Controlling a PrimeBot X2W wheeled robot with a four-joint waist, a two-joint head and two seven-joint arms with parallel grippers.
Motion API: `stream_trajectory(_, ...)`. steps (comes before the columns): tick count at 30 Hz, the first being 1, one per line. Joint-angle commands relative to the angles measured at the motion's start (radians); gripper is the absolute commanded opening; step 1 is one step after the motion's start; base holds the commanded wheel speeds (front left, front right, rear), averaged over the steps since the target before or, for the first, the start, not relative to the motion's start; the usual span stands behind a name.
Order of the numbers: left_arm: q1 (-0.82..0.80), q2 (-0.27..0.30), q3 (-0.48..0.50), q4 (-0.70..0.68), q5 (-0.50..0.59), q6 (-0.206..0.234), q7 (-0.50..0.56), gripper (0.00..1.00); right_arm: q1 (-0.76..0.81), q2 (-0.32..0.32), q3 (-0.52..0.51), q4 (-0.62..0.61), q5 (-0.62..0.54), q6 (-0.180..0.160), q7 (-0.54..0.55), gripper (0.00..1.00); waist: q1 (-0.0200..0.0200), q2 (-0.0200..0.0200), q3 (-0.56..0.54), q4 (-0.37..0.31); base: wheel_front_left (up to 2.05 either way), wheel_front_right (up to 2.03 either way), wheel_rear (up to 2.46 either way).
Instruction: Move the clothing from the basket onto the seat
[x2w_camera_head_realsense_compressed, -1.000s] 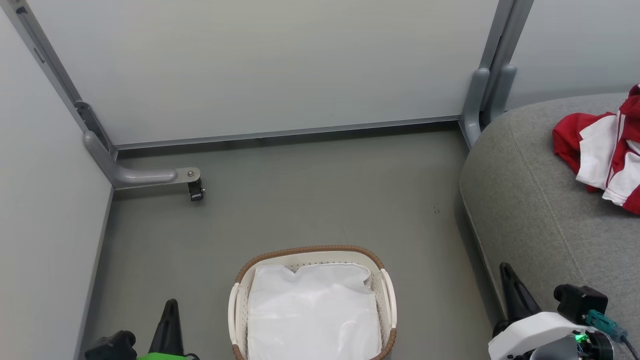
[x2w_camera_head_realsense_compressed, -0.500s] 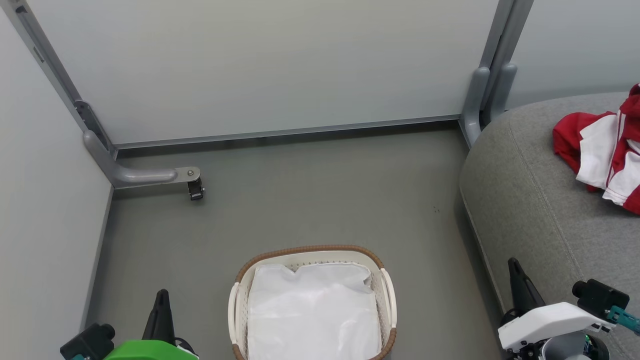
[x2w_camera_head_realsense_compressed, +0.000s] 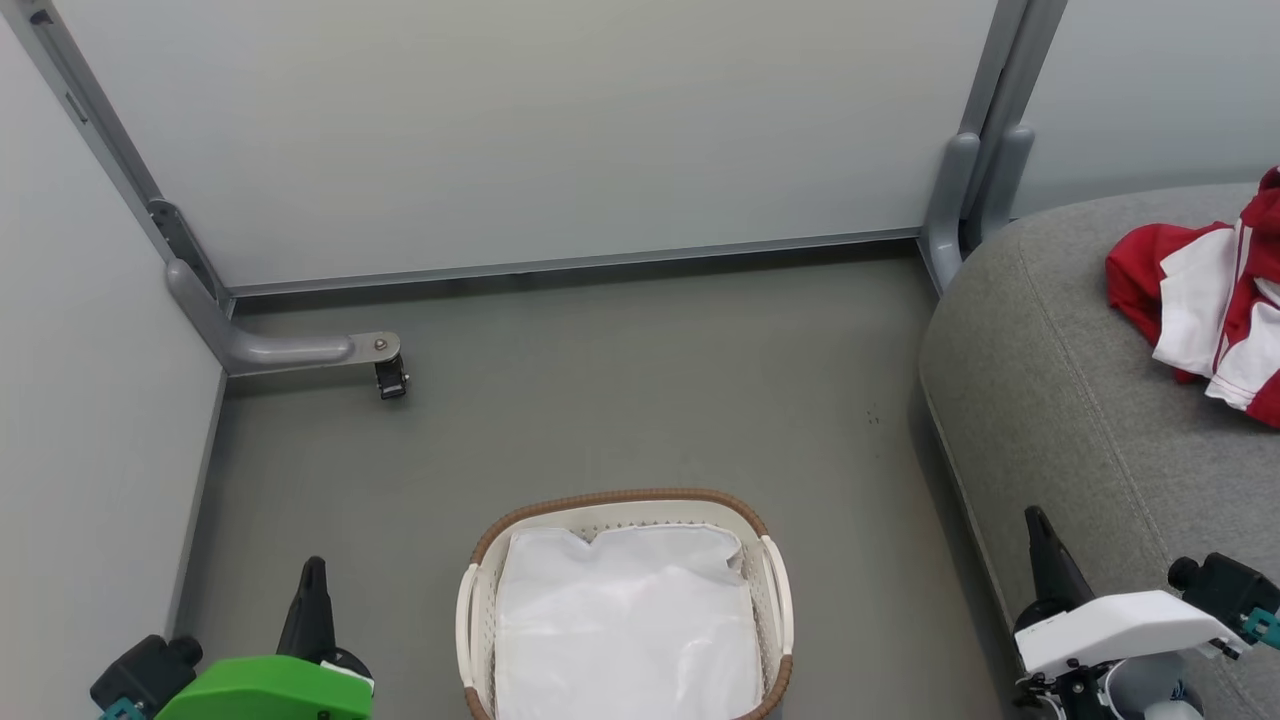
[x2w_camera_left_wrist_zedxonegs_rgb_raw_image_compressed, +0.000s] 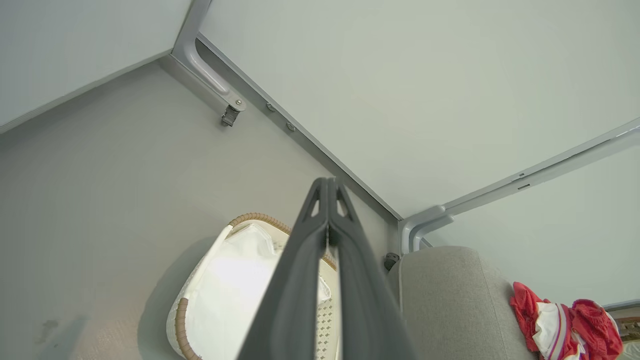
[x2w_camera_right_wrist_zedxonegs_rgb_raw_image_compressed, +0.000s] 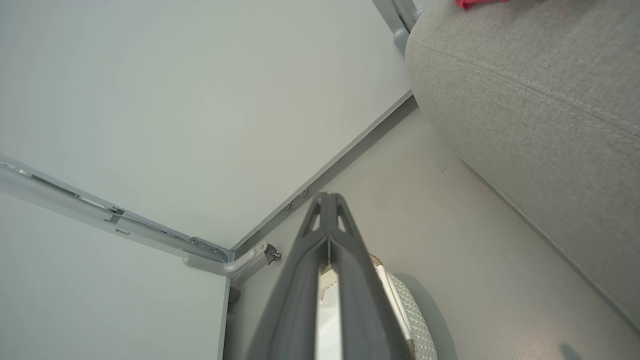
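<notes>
The left gripper (x2w_camera_head_realsense_compressed: 312, 600) is clenched, its two dark fingers pressed together with nothing between them, and hangs over the floor (x2w_camera_head_realsense_compressed: 640, 380) just left of the basket (x2w_camera_head_realsense_compressed: 620, 497). The right gripper (x2w_camera_head_realsense_compressed: 1040, 540) is clenched and empty too, hanging by the near edge of the seat (x2w_camera_head_realsense_compressed: 1080, 420), between seat and basket.

The basket stands on the floor between the two grippers. What shows inside it is a plain white sheet (x2w_camera_head_realsense_compressed: 625, 620) lying flat; whether anything red lies under it cannot be told.

The clothing (x2w_camera_head_realsense_compressed: 1200, 300) lies in a crumpled heap on the seat, toward the far right, well apart from both grippers and from the basket. Judged from this, the move looks done for the garments in sight.

The clothing looks soft, light and limp, so it would sag and trail from any grip and hold no shape. Its smooth sports fabric may slide out of a thin pinch. The best hold is likely a raised, bunched fold near the middle of the heap, not a flat panel or a loose hem.
</notes>
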Motion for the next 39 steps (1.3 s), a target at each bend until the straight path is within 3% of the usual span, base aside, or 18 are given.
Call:
stream_trajectory(1, -0.029, 0.002, 0.011, -0.017, -0.029, -0.008, 0.007, 0.00, -0.026, -0.006, -0.007, -0.017, 0.035, 0.000, 0.009, 0.00, 0.0000, 0.0000, 0.000, 0.000, 0.00, 0.00, 0.00)
stream_trajectory(39, -0.085, -0.004, 0.080, -0.033, -0.388, -0.037, 0.111, 0.00, -0.054, -0.009, -0.045, -0.035, 0.436, -0.001, 0.115, 0.00, 0.0000, 0.0000, 0.005, 0.000, 0.00, 0.00, 0.00)
